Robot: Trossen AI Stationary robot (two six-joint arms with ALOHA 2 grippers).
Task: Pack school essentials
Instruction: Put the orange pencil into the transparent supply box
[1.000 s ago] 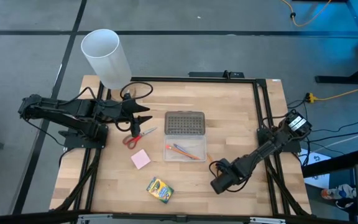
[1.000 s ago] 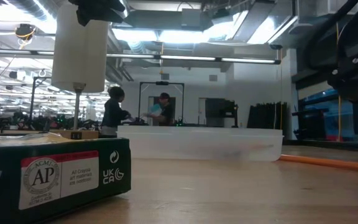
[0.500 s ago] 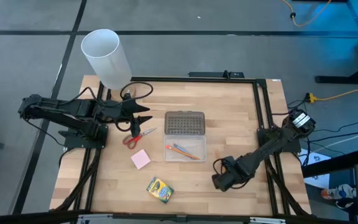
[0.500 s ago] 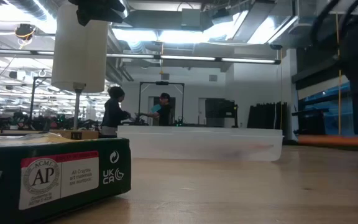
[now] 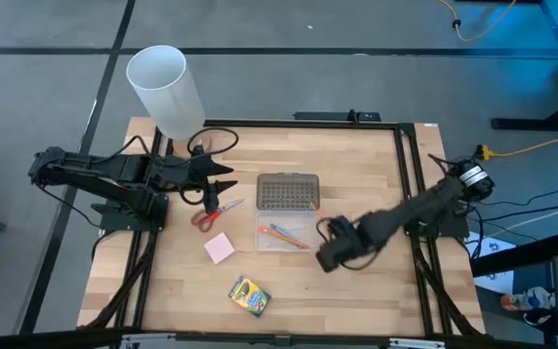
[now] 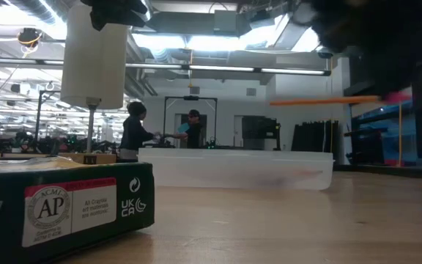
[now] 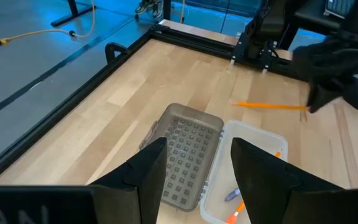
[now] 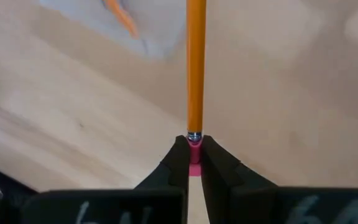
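Right gripper (image 8: 191,163) clamped on orange pencil (image 8: 196,68) at its pink eraser end, held level beside clear case (image 5: 288,234), left gripper (image 7: 194,171) spread apart above red-handled scissors (image 5: 217,212)

I see the case (image 5: 288,235) mid-counter (image 5: 376,174), lid (image 5: 288,192) behind it, scissors (image 5: 217,212) and pad (image 5: 219,248) to its left, crayons (image 5: 248,295) in front, cylinder (image 5: 166,91) at the back-left corner.

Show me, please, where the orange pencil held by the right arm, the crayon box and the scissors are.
orange pencil (image 8: 196,68): right wrist view, middle of its shaft.
crayon box (image 5: 248,296): high view, centre of its top face.
scissors (image 5: 204,219): high view, the red handles.
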